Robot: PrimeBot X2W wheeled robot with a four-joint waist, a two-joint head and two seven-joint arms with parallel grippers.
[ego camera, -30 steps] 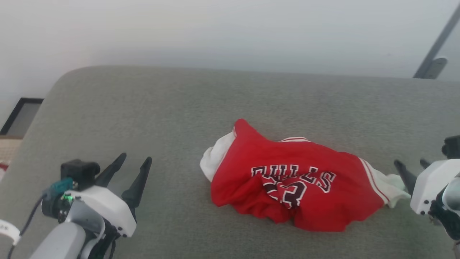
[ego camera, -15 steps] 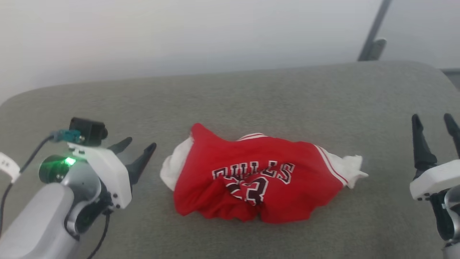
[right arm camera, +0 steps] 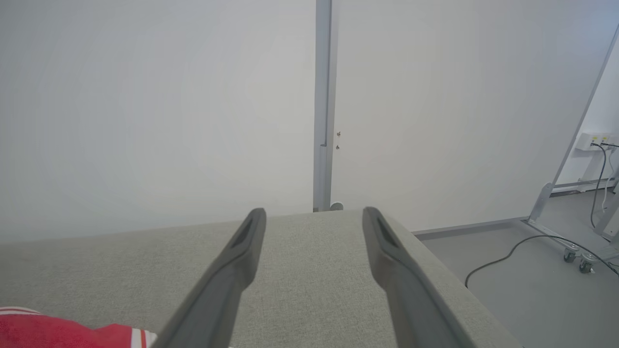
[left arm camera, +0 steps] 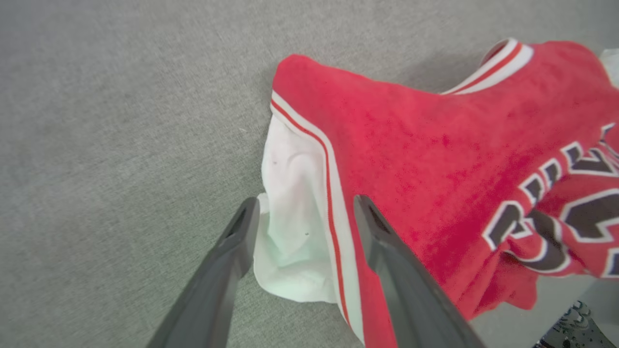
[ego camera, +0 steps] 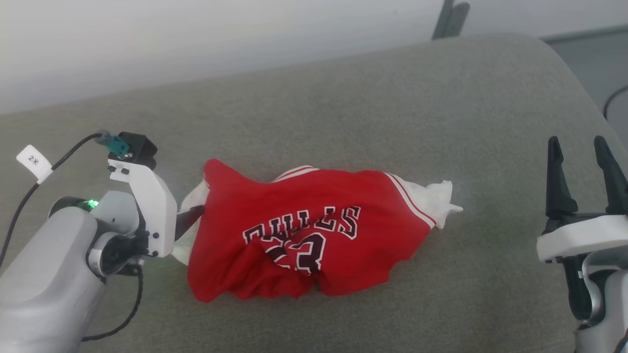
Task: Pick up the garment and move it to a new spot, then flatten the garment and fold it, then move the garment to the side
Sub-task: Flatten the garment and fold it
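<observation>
A grey fabric-covered counter (ego camera: 392,98) runs below a plain pale wall (ego camera: 196,39). The garment (ego camera: 304,235) lies crumpled on it, a little left of centre in the head view. Its red front faces up with the "BULLS" lettering readable, and a white sleeve pokes out at each end.

The left wrist view gives the closer look: both fingers of the left tool (left arm camera: 305,205) are spread wide and straddle the white sleeve (left arm camera: 290,217) at that end of the shirt. One finger sits at the sleeve's outer edge and the other over the red-striped seam. Nothing is pinched between them, and I cannot tell whether they touch the cloth. In the head view that tool (ego camera: 194,215) reaches in from the lower left, its white housing tipped toward the shirt.

The right wrist view takes in the room beyond — a grey post (right arm camera: 323,106) against the wall, the floor (right arm camera: 508,290) at the right with a black cable (right arm camera: 508,251) trailing across it, and a scrap of red cloth at the bottom left corner. The right tool (ego camera: 576,144) stands at the right edge of the head view with its fingers pointing up the frame. It is spread wide and empty, well apart from the garment — over bare counter.
</observation>
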